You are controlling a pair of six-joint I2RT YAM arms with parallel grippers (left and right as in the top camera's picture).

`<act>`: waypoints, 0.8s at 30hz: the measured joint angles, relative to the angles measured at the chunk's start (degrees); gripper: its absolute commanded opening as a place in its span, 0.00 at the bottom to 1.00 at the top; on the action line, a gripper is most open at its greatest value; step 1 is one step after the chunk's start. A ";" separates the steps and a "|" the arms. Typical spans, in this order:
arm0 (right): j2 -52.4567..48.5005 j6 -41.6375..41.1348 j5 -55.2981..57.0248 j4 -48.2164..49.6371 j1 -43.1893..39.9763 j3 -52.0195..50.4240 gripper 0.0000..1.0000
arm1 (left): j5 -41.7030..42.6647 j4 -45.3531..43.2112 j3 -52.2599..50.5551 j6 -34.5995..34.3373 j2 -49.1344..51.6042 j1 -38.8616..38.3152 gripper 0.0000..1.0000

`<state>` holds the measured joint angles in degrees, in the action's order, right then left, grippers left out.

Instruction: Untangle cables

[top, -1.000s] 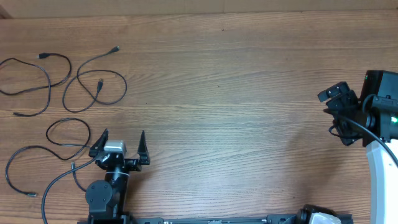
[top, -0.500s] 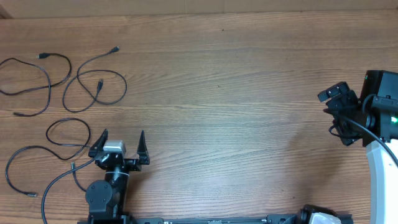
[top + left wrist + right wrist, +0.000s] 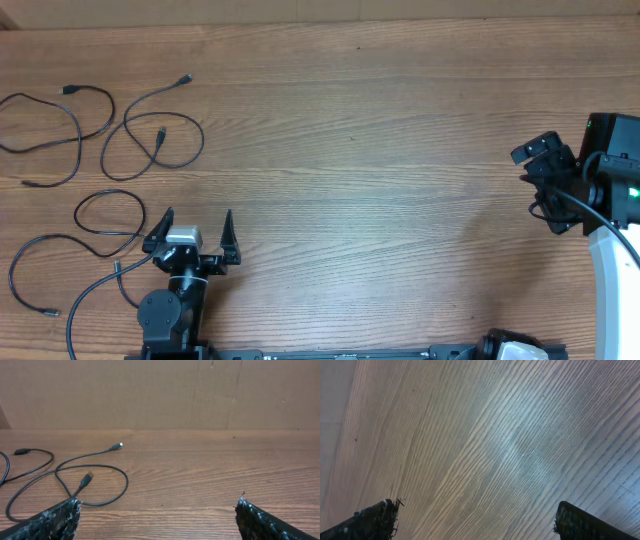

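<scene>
So the left gripper sits at the near edge of the desk, left of centre. Its fingers are spread about as wide as they go, w/ only bare wood b/w them, so it's holding nothing. The cables are all off to its left or further back, and none is inside the jaws.

Closest is a thin strand curving up from the near edge toward the gripper's left side. It runs into the gripper, it's the gripper's own camera wire.

Next out is the looped cable. Its round loop lies just left of the fingertips, about level w/ them, and its tail swings out toward the left desk edge and back to the near side.

Further back, well apart from the gripper, are two more lying side by side. The two-plug cable is ahead and a bit left of the fingers. The wrist cam shows it flat on the wood, both plug ends visible. The wavy cable is over in the far-left corner.

The right gripper is way over on the right side, about mid depth. It's wide open too, gripping nothing, just bare wood under it, and well apart from every cable.
</scene>
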<state>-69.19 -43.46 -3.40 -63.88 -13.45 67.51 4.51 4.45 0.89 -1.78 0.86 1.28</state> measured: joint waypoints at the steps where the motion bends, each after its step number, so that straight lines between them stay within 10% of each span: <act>1: 0.02 -0.02 0.02 -0.20 0.00 0.00 1.00 | 0.00 0.00 -0.02 -0.02 0.00 0.00 1.00; 24: 36.52 0.00 0.02 12.59 2.27 -13.38 1.00 | 0.00 -0.13 -0.11 -0.02 0.00 0.00 1.00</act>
<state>-32.67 -43.46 -3.38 -51.29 -11.18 54.13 4.51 4.32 0.78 -1.80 0.86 1.28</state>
